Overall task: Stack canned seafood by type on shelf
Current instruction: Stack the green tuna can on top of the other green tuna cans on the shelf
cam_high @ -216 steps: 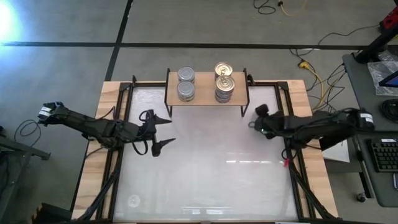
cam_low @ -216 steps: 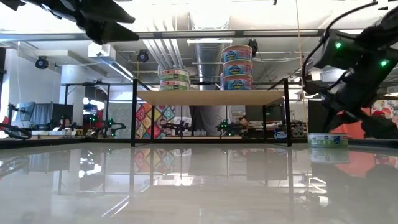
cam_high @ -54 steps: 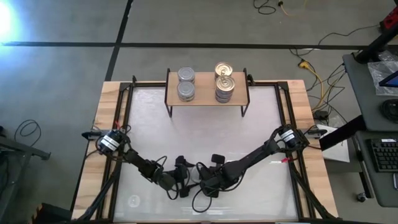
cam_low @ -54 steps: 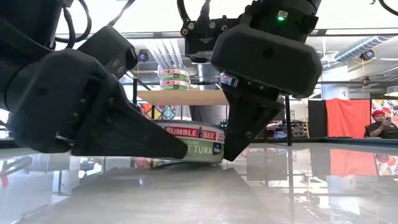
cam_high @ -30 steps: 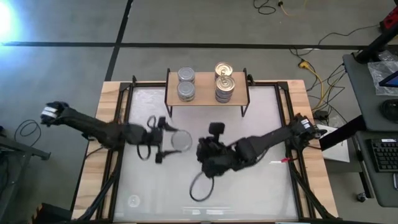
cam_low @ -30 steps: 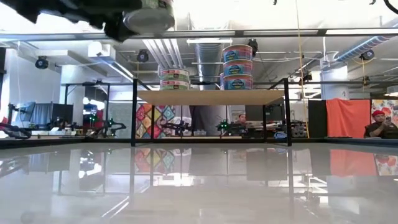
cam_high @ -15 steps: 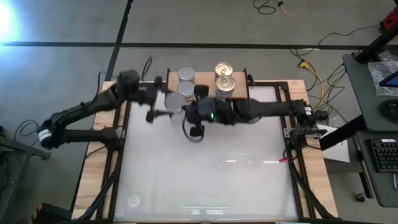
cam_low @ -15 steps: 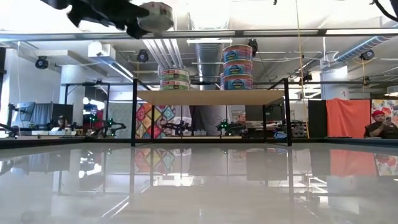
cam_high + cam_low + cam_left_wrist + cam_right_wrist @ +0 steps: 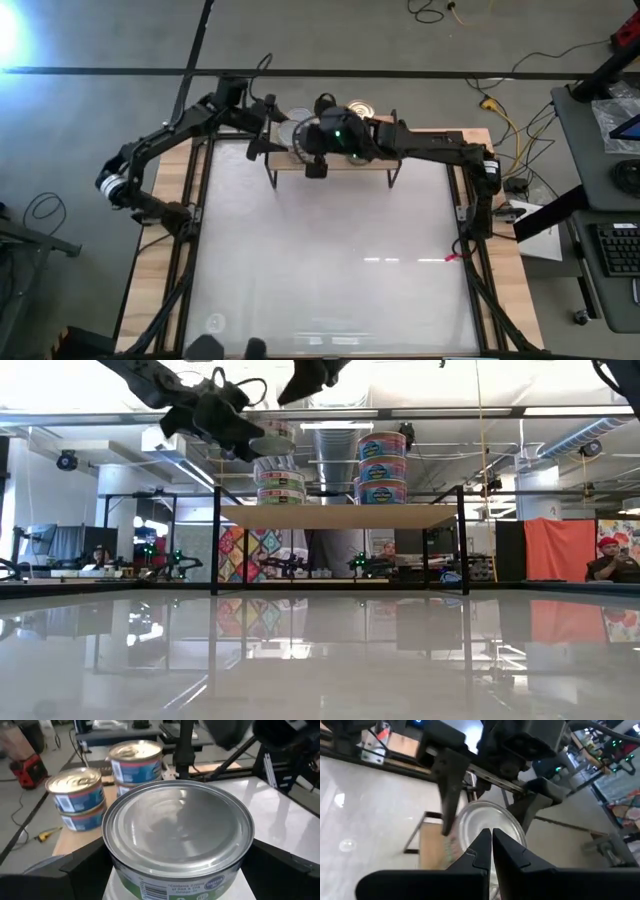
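Silver-topped, one round flat metal tin with a green label [image 9: 177, 842] is clasped between the left gripper [image 9: 268, 131] fingers, above the stack of two silver-grey tins [image 9: 280, 485] on the low light-wood shelf on black legs [image 9: 340, 516]. Beside that stack, three gold pull-ring tins [image 9: 382, 467] are piled on the shelf. The right gripper [image 9: 491, 851] is pressed closed with nothing in it, just above the held tin.

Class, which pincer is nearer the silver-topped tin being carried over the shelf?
Left. The left pincer grips the silver-topped tin between its fingers; the shut right pincer hovers just above it.
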{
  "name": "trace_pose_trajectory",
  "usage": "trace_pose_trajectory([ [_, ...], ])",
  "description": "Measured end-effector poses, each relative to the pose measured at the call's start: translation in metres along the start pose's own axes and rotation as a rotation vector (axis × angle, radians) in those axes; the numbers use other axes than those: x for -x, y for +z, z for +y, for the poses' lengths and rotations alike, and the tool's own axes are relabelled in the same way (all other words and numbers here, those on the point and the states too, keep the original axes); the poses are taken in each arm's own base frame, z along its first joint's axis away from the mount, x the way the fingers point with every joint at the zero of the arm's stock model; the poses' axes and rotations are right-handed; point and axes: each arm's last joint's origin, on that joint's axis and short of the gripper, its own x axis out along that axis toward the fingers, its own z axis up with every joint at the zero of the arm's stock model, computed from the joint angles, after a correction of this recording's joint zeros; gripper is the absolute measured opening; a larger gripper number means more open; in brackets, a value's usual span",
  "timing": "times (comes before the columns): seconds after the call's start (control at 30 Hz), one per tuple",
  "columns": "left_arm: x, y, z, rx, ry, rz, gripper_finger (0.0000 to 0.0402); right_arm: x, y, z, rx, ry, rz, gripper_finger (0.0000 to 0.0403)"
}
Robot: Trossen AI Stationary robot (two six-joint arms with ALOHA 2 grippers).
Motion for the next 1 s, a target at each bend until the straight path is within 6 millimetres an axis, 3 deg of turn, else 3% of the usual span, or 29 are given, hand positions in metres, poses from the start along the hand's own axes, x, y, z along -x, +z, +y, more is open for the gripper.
trace_pose_trajectory([
  [0.23,-0.009,0.001,0.014,-0.032,-0.079,0.010,0.0359,-0.008,-0.005,-0.018,0.053,0.009,-0.098,0.0009],
  [0.47,-0.013,-0.003,0.019,-0.093,-0.143,-0.014,0.0359,-0.018,-0.016,-0.019,0.113,0.043,-0.129,0.0009],
  [1.0,-0.021,-0.026,0.031,-0.109,-0.098,0.085,0.0359,-0.039,-0.041,-0.018,0.156,0.004,-0.128,0.0009],
])
